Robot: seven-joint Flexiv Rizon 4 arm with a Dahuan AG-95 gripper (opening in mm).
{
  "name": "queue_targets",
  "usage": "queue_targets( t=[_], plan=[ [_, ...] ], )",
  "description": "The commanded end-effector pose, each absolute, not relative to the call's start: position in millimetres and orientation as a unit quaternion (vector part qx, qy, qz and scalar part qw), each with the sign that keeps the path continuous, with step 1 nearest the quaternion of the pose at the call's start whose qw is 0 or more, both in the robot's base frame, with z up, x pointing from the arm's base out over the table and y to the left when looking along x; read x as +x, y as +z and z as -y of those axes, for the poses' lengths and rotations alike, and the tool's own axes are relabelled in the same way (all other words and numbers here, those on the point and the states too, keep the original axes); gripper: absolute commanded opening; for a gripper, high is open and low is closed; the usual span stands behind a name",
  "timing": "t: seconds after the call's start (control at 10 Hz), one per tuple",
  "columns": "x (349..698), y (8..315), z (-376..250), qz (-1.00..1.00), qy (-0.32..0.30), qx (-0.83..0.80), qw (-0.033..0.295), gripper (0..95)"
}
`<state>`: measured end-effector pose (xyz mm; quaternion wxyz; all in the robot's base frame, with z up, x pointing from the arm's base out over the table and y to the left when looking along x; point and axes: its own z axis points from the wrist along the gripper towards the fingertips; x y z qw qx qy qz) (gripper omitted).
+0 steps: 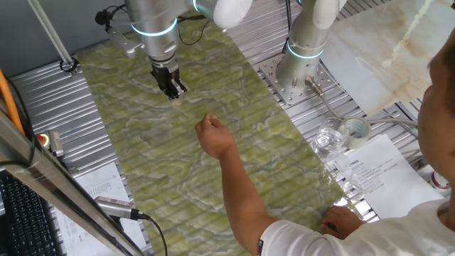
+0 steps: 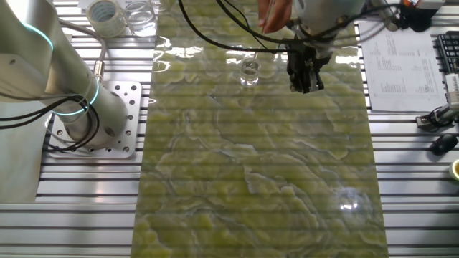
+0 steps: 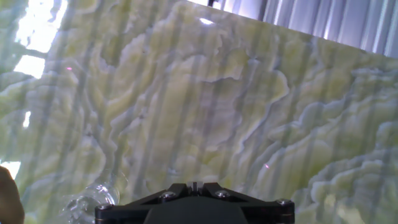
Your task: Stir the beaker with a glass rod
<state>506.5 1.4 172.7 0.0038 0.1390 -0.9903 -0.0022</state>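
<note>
The beaker (image 2: 249,72) is a small clear glass standing upright on the green marbled mat (image 2: 258,179). It also shows at the bottom left of the hand view (image 3: 93,200). I cannot make it out in the first fixed view. My gripper (image 2: 304,87) hangs just to the right of the beaker, about a hand's width away and not touching it. It also shows over the far end of the mat (image 1: 173,91). Its jaws stand closed together (image 3: 194,185). I cannot make out the glass rod in any view.
A person's hand (image 1: 213,136) hovers over the mat near the beaker and also shows in the other fixed view (image 2: 276,14). A larger glass vessel (image 1: 329,135) and a tape roll (image 1: 355,129) sit beside the mat, near papers (image 1: 377,167). The robot base (image 2: 93,115) stands beside the mat.
</note>
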Motion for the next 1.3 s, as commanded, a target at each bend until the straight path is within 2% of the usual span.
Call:
queue_targets(
  t=[0.1, 1.3],
  plan=[
    [506, 175, -3, 0.988, -0.003, 0.153, 0.005, 0.0],
    [505, 201, -14, 0.981, -0.003, 0.196, 0.010, 0.0]
  ],
)
